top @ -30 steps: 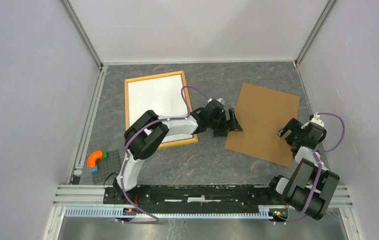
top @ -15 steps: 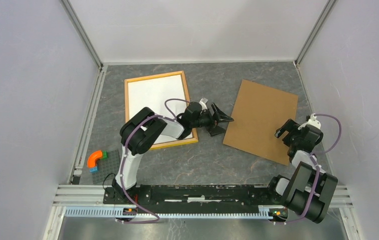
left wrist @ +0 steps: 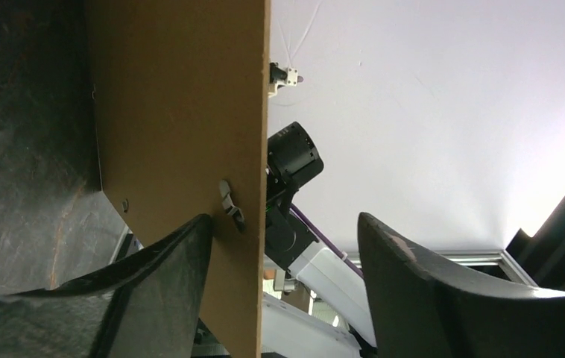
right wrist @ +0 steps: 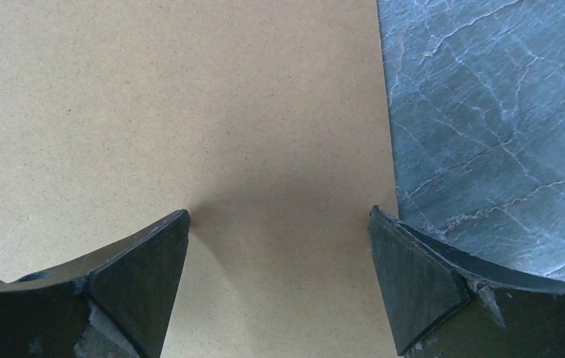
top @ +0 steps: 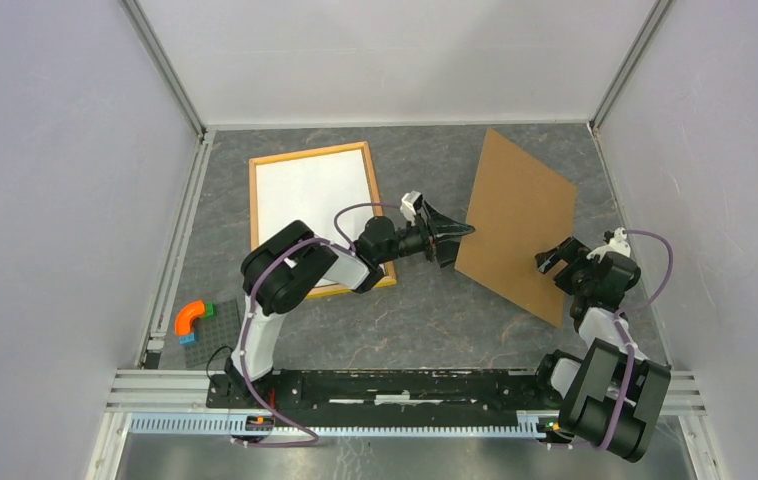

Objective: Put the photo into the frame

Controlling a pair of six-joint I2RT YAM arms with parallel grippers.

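Observation:
The orange-yellow frame (top: 253,215) lies flat at the back left. The photo (top: 310,195) lies in it, white back up. The brown fibreboard panel (top: 515,220) is tilted, its left edge raised. My left gripper (top: 452,238) is open at that raised edge. In the left wrist view the panel (left wrist: 182,104) stands edge-on between my fingers, against the left finger (left wrist: 168,253), with a wide gap to the right one; the gripper (left wrist: 283,220) is not closed on it. My right gripper (top: 553,262) is open over the panel's near right part (right wrist: 190,97), its fingers (right wrist: 145,253) apart.
An orange curved brick on green and blue bricks (top: 193,318) sits at the left front. White walls close in the back and both sides. A metal rail (top: 405,385) runs along the near edge. The right arm (left wrist: 294,156) shows behind the panel.
The panel's left edge has risen off the mat with my left gripper at it, and the panel now tilts steeply. My right gripper has moved left over the panel.

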